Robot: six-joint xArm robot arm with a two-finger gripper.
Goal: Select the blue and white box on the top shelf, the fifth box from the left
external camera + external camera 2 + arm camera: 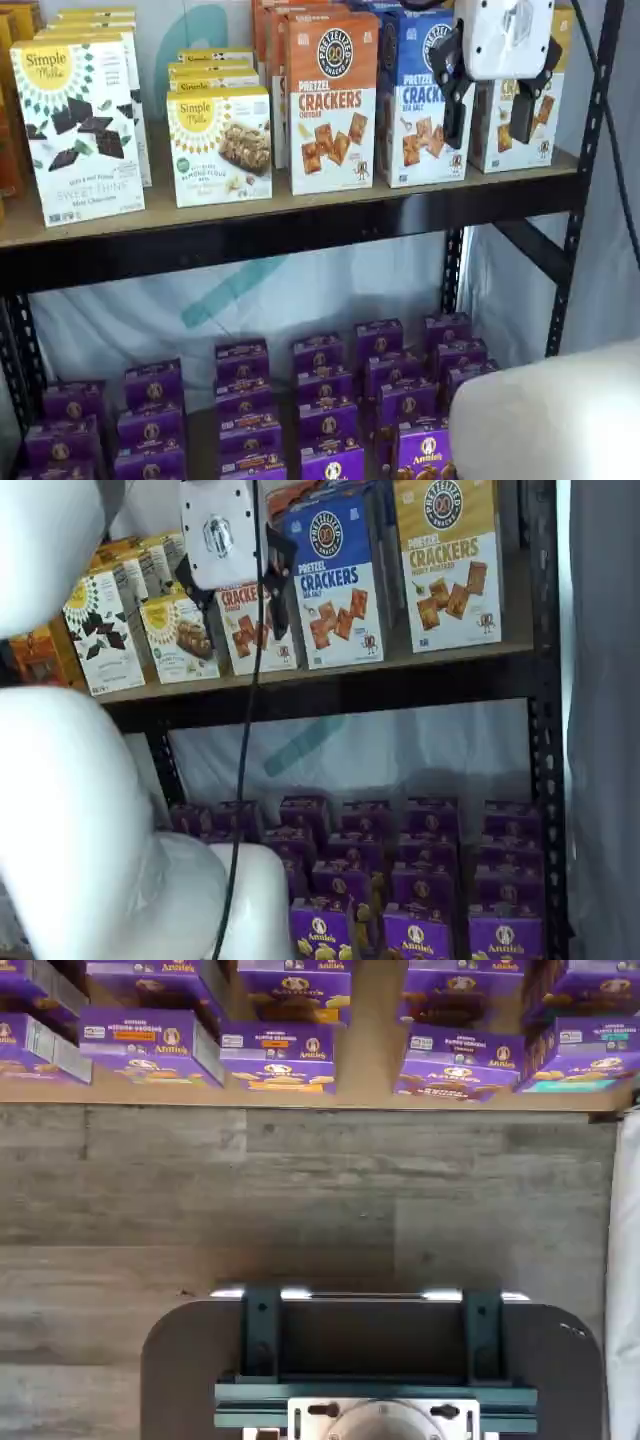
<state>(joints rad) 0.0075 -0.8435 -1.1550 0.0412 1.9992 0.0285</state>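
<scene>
Blue and white box (418, 100) stands upright on the top shelf (300, 235), between an orange-topped cracker box (332, 100) and a yellow-topped box (448, 560). In both shelf views the gripper (492, 108) hangs before it, black fingers (455, 110) plainly apart, gripping nothing. Purple boxes (325, 410) lie below

blue and white box (420, 100) flanked closely, orange box (332, 100) left, front open

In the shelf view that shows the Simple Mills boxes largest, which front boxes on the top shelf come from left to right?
Simple Mills Sweet Thins box → Simple Mills almond flour box → orange Pretzel Crackers Cheddar box → the blue and white box → yellow-topped cracker box, partly behind the gripper.
</scene>
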